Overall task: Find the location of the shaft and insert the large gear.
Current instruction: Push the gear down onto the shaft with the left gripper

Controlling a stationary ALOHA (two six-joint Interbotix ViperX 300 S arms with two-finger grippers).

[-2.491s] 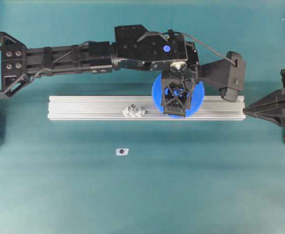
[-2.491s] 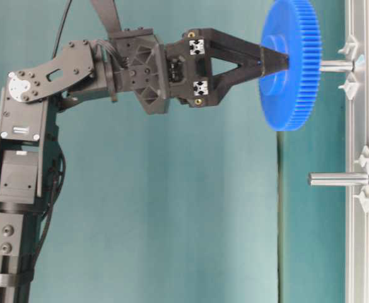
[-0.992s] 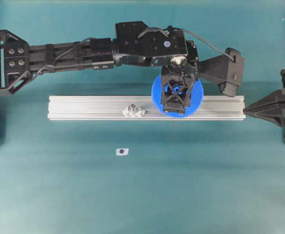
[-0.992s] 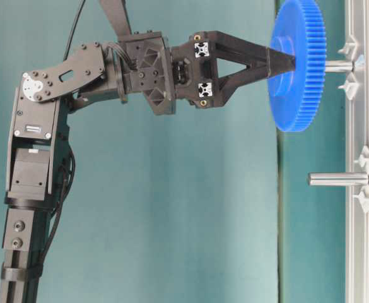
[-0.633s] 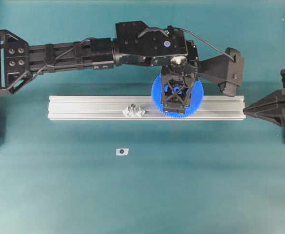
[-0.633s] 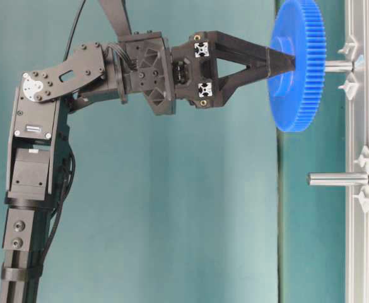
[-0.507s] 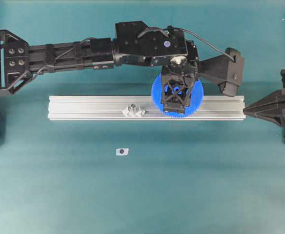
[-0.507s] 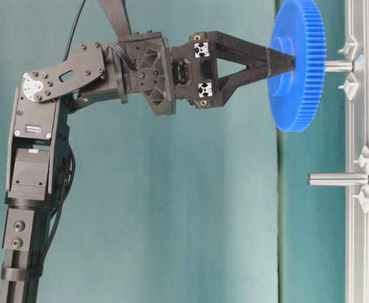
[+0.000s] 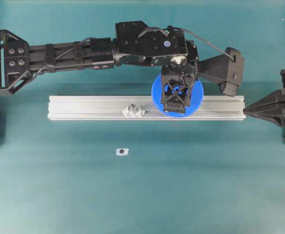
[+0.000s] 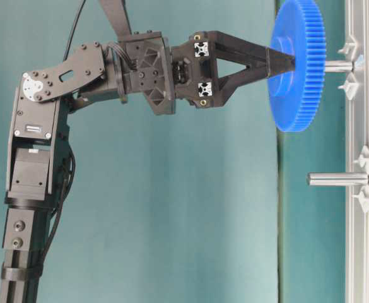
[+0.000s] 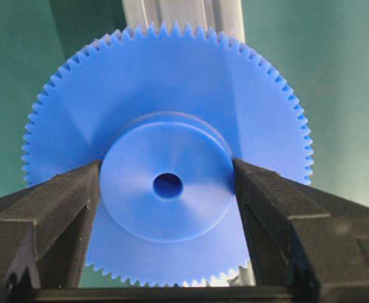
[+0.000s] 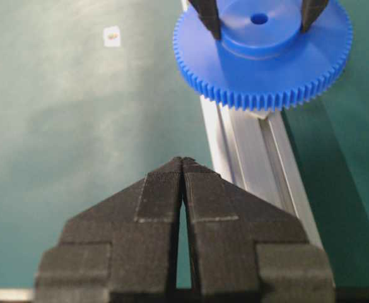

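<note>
The large gear (image 11: pixel 171 82), bright blue with fine teeth, is held by its raised hub between the black fingers (image 11: pixel 58 202) of my left gripper (image 11: pixel 167 186), which is shut on it. In the table-level view the gear (image 10: pixel 298 95) stands face-on to the rail, and the thin grey shaft (image 10: pixel 339 65) shows between the gear's back and the rail. The shaft's tip is hidden behind the gear. From overhead the left gripper (image 9: pixel 177 100) covers the gear (image 9: pixel 157 92) over the rail's right half. My right gripper (image 12: pixel 182 161) is shut and empty, apart at the rail's right end (image 9: pixel 247 111).
The silver aluminium rail (image 9: pixel 84 107) lies across the teal table. A second bare grey peg with clear mounts (image 10: pixel 339 179) stands on it left of the gear (image 9: pixel 133 110). A small white patch with a dark dot (image 9: pixel 122 151) lies in front of the rail.
Since the earliest frames the left gripper carried the gear a little closer to the rail along the shaft. Over the last second nothing has visibly moved.
</note>
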